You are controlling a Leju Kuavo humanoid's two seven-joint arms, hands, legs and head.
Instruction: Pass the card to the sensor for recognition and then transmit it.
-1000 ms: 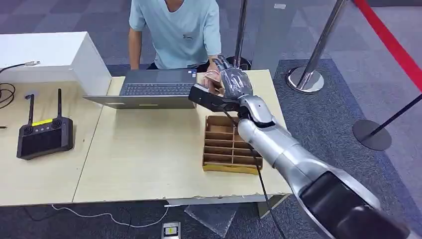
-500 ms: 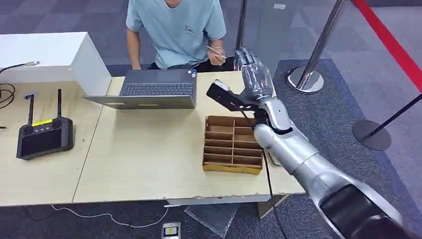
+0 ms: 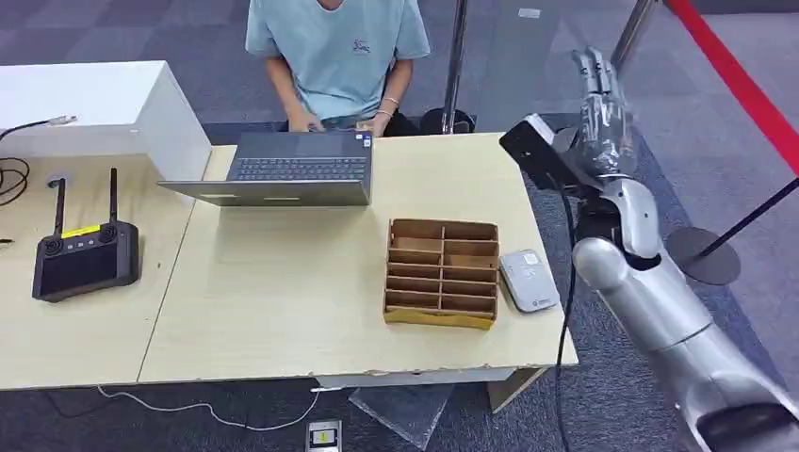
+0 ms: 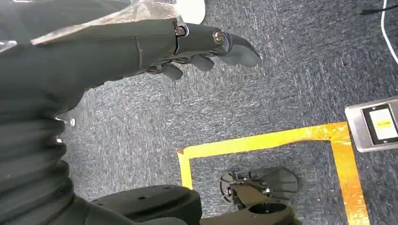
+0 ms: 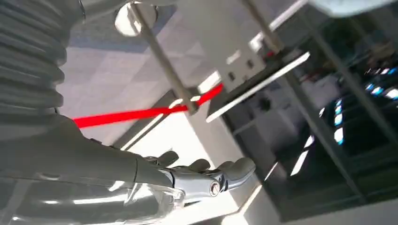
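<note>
The pale wooden surface (image 3: 283,301) spans the head view. A person in a light blue shirt (image 3: 339,47) sits at its 12 o'clock edge, both hands at the open grey laptop (image 3: 292,169). The silver right arm (image 3: 650,292) rises outside the surface's 3 o'clock edge. A brown cardboard divider tray (image 3: 441,273) sits toward the surface's 4 o'clock. A black controller with two antennas (image 3: 83,254) lies well apart at 9 o'clock. The small white-and-grey sensor pad (image 3: 528,280) lies flat just beside the tray at its 3 o'clock, near the surface's edge.

The right robot hand (image 3: 603,108) is released, with its fingers straight, pointing up and grasping nothing. It is off the surface, at 1 o'clock from the sensor pad. The left robot hand (image 4: 187,42) hangs over blue-grey carpet (image 4: 291,84), loosely spread and empty. I cannot tell where the card is. With both robot hands empty, I judge the passing step done or nearly so.

To finish well, the right arm should come down outside the 3 o'clock edge. Sweeping inward risks nudging the sensor pad, which sits close to that edge.

There is open room between the surface and the black stanchion base (image 3: 702,254) at 3 o'clock. A chrome post (image 3: 457,56) stands at 12 o'clock beside the person. A red belt (image 3: 744,85) runs at 2 o'clock, near the raised fingers, so the arm should avoid swinging outward.
</note>
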